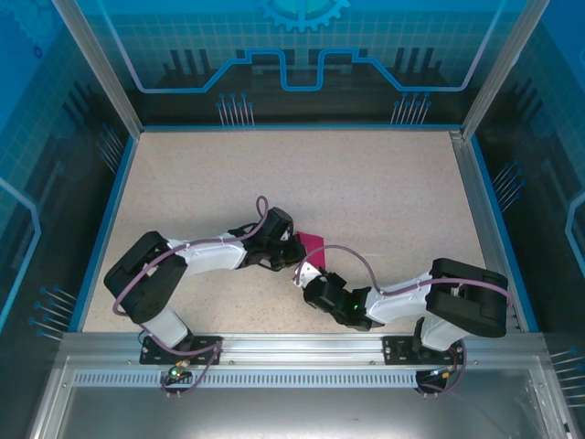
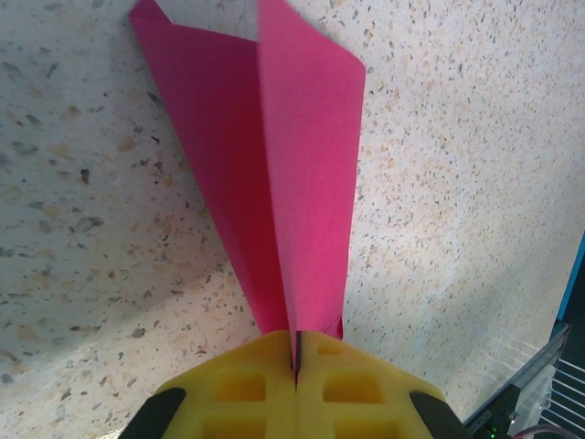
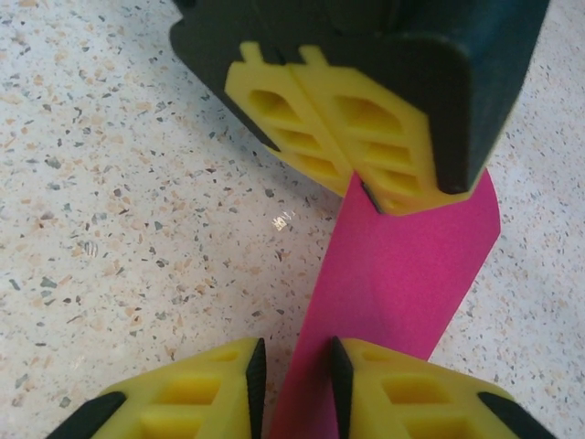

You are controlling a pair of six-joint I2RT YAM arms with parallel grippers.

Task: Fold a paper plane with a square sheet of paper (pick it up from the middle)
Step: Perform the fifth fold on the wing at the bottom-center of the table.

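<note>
Folded pink sheet of paper (image 2: 288,183) above the table (image 1: 366,183), left gripper (image 2: 295,346) pinched shut on it; right gripper (image 3: 297,366) jaws slightly apart astride its free end (not clamped). Looks light and floppy: I'd grip near the fold.

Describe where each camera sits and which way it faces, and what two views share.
Top: above and behind, looking down at the table; both arms show.
Left wrist: looks along the left pincer, shut on the paper.
Right wrist: looks past the right pincer, open around the paper.
Shared: both wrist views show the paper and left pincer.
</note>
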